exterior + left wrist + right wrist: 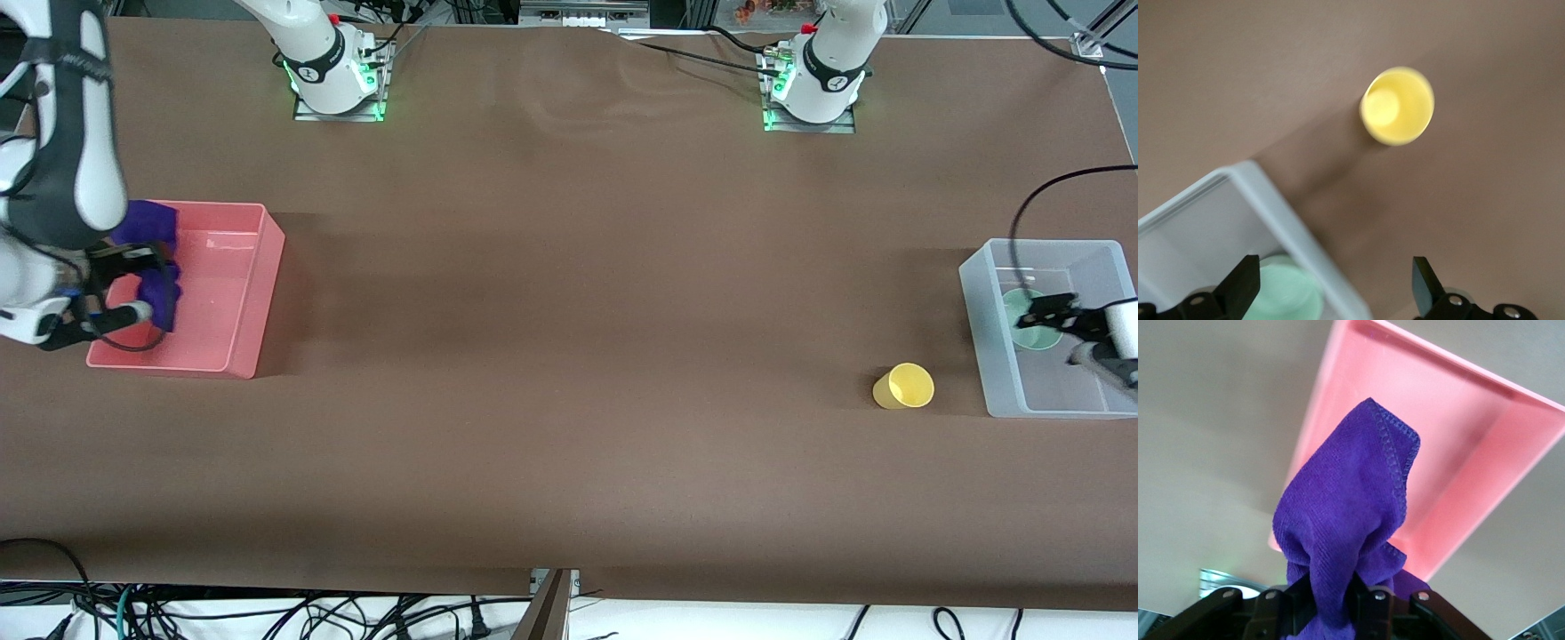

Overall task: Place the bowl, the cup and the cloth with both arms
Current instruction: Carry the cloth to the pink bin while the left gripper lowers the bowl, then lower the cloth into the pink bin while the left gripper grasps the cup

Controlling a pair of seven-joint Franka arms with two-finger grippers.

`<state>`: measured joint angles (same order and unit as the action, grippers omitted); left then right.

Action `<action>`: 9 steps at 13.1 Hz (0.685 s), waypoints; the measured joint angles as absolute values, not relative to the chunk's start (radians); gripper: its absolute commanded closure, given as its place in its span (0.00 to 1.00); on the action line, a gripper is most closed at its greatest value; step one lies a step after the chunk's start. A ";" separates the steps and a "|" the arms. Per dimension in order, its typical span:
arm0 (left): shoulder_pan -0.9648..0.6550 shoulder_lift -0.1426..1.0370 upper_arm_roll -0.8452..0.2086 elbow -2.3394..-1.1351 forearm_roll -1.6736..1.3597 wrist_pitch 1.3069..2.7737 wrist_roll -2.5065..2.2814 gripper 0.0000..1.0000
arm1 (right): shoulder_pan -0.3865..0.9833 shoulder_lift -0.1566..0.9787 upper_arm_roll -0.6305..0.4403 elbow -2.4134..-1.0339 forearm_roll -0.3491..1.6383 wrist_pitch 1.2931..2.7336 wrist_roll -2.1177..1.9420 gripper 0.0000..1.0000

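Two arms working at opposite ends of the brown desk [569,356] — one carrying the cloth, one poised over a bin.

The right claw [1331,603] is hanging over the pink bin [253,293] at the right arm's end, its fingers pinching the purple cloth [160,258], which is drooping from them above the bin. The left claw [1045,313] is hovering over the clear bin [987,347] at the left arm's end with fingers spread wide and gripping nothing — the mint bowl [1031,333] is sitting in that bin beneath it. The yellow cup [904,387] is standing upright on the desk just beside the clear bin, toward the desk's middle.
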<state>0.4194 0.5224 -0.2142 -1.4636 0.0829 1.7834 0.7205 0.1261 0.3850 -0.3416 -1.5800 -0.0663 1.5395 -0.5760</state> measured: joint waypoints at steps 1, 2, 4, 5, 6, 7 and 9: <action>0.383 0.544 -0.214 -1.467 0.083 1.798 0.652 0.00 | 0.121 0.401 -0.366 -1.609 -0.066 1.587 -0.609 1.00; 0.358 0.575 -0.213 -1.472 0.083 1.840 0.602 0.06 | 0.119 0.414 -0.377 -1.649 -0.065 1.639 -0.621 1.00; 0.345 0.655 -0.212 -1.485 0.083 1.957 0.556 0.40 | 0.120 0.433 -0.380 -1.744 -0.063 1.767 -0.623 1.00; 0.347 0.693 -0.209 -1.490 0.083 2.009 0.554 0.68 | 0.122 0.438 -0.380 -1.794 -0.062 1.834 -0.623 1.00; 0.350 0.728 -0.206 -1.491 0.083 2.045 0.554 1.00 | 0.123 0.442 -0.379 -1.842 -0.055 1.893 -0.623 1.00; 0.353 0.754 -0.206 -1.491 0.083 2.064 0.554 1.00 | 0.123 0.445 -0.379 -1.881 -0.035 1.940 -0.623 1.00; 0.354 0.773 -0.206 -1.491 0.083 2.073 0.554 1.00 | 0.124 0.455 -0.379 -1.925 -0.001 1.997 -0.623 1.00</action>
<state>0.3543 0.7729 -0.2057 -1.4907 0.0831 2.0728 0.5536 0.1238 0.4547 -0.3794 -1.9252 -0.0009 1.9971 -0.6233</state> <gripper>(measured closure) 0.498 0.850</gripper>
